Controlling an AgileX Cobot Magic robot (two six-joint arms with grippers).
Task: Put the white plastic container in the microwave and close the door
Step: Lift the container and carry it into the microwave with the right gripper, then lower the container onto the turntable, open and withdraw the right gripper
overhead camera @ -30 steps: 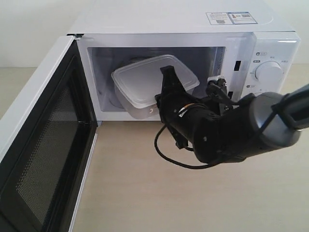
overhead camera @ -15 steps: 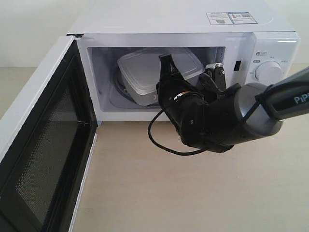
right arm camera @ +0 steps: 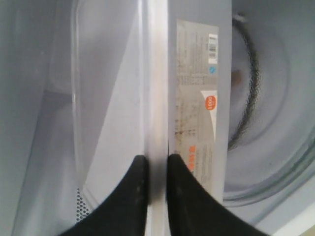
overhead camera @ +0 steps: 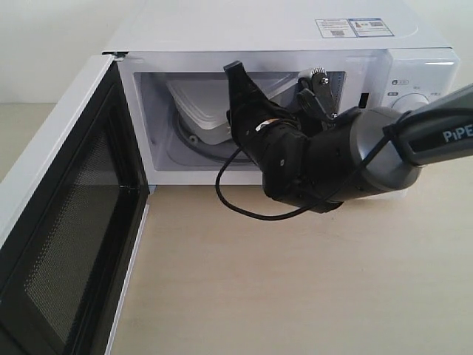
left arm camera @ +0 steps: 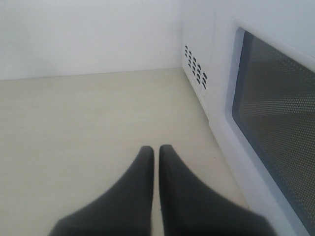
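- White plastic container [overhead camera: 194, 109]: inside the microwave [overhead camera: 281, 29] cavity, tilted over the glass turntable [overhead camera: 198, 145], at 10 o'clock from my right wrist.
- Handling (my estimate): light, thin-walled and slick, with a body that would flex; the stiffer lid rim is the best hold.
- Right gripper [right arm camera: 156, 169]: pinching that rim edge-on, with the arm reaching in from 4 o'clock.
- Left gripper [left arm camera: 153, 150]: fingers pressed together and empty, low beside the door [overhead camera: 66, 222], which hangs wide open at 8 o'clock.
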